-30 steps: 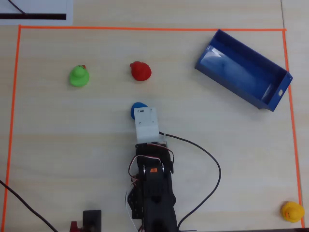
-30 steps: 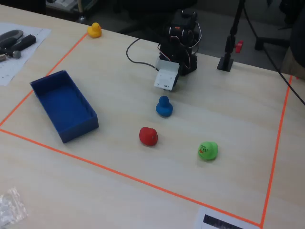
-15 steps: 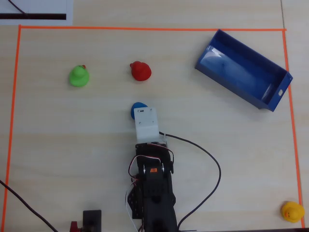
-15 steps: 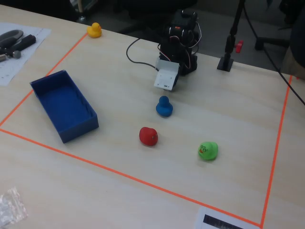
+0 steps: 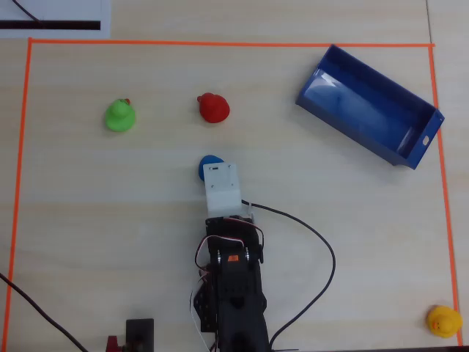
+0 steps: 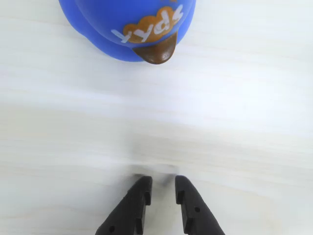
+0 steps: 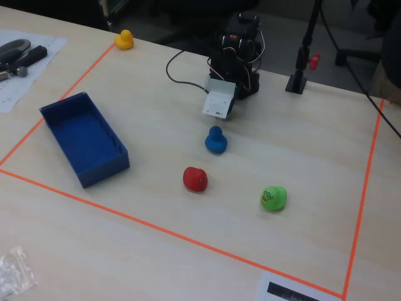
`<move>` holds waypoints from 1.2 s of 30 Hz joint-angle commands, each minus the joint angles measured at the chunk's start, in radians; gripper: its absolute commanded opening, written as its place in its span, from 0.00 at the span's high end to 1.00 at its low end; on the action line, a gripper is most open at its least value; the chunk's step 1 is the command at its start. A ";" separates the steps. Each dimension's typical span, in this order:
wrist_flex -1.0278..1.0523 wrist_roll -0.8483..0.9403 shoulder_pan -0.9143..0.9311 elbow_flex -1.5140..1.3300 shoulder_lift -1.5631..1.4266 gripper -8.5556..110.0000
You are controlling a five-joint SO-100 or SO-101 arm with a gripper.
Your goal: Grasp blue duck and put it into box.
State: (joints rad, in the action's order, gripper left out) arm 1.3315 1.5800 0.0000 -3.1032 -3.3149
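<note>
overhead view: 4 ducks, 1 box (image 5: 370,103)

One camera hangs high above and looks straight down at the desk (image 5: 88,220). In it the arm (image 5: 231,286) comes in from the bottom edge, and three sides of the orange tape square (image 5: 220,42) show.

The wrist camera rides on the arm and sits very low and close to the desk (image 6: 234,122). It looks forward past the two black jaws at the bottom edge. The blue duck (image 6: 127,24) fills the top edge.

The fixed camera stands across the desk (image 7: 156,263) from the arm (image 7: 238,53), up high, looking down at a slant. The arm is at the far side.

The overhead and fixed views both show the blue duck (image 5: 209,163) (image 7: 215,141) and the box (image 5: 370,106) (image 7: 84,138).
</note>
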 commanded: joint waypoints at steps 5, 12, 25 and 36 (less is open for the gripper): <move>0.017 0.003 -0.003 -0.008 0.003 0.90; 0.017 0.003 -0.003 -0.008 0.003 0.90; 0.017 0.003 -0.003 -0.008 0.003 0.90; 0.015 0.011 -0.025 -0.006 0.008 0.93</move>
State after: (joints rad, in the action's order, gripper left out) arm 1.3315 1.5800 -0.0031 -3.1032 -3.3149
